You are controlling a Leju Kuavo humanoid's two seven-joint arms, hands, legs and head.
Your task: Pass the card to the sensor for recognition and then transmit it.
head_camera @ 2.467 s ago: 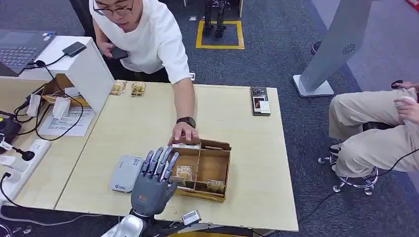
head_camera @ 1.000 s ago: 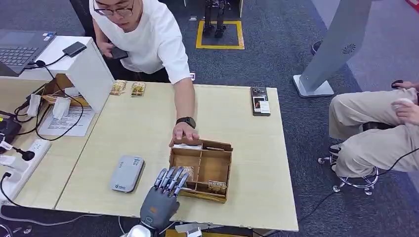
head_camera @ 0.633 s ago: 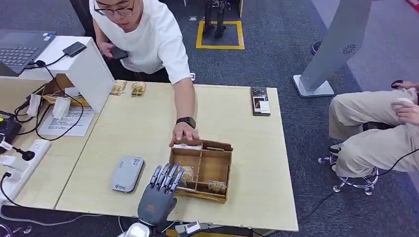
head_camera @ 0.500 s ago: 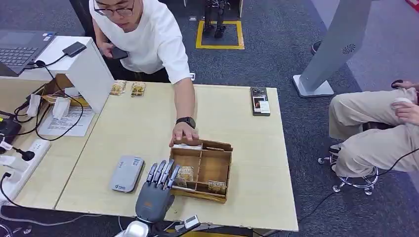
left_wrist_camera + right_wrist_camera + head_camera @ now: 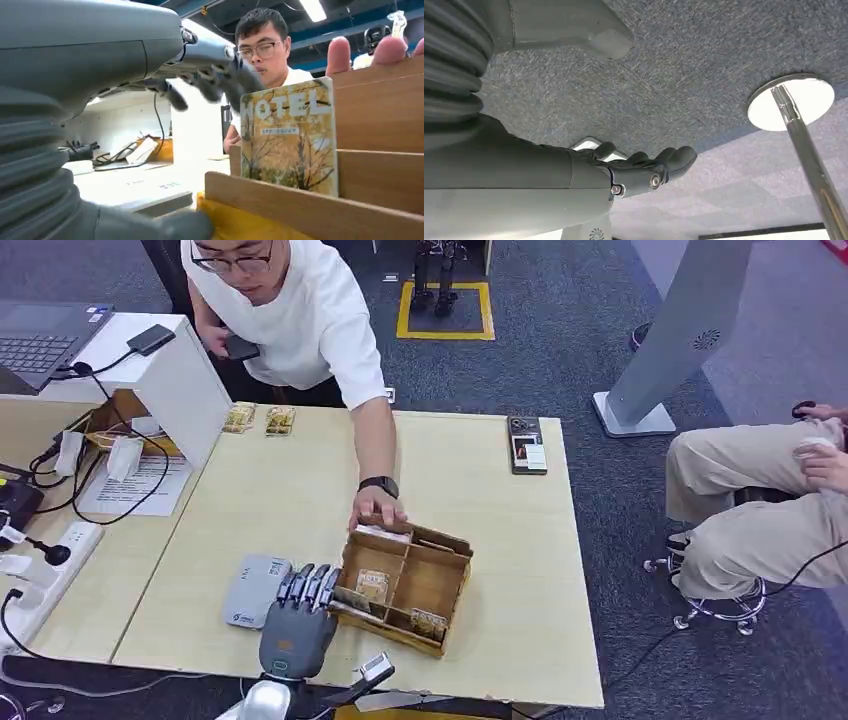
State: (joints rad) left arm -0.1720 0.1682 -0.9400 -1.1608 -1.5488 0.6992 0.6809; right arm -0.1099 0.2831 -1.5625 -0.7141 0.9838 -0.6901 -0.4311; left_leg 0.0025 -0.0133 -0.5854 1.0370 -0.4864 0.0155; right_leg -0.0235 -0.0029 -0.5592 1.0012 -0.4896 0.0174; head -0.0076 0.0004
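Left hand (image 5: 296, 618) at the near edge of the wooden table (image 5: 270, 500), fingers extended and slightly apart, tips against the left wall of the compartmented wooden box (image 5: 405, 586). Nothing gripped, as far as the head view shows; in the left wrist view, fingers (image 5: 220, 82) blurred just beside the top edge of the card (image 5: 290, 135), contact hard to confirm. Card printed "HOTEL" over yellow trees, upright in a near-left compartment of the box, seen from above at (image 5: 371, 586). Box skewed to the table's edges, toward the near right part of the top. A person's hand (image 5: 376, 510) resting on the box's far left corner, fingertips (image 5: 341, 54) over the rim in the left wrist view. Grey sensor (image 5: 253, 590) flat on the table just left of the robot's fingers, near the near edge. Phone-like device (image 5: 526, 444) at the far right edge. Right hand (image 5: 644, 167) hanging above carpeted floor, fingers extended, holding nothing.
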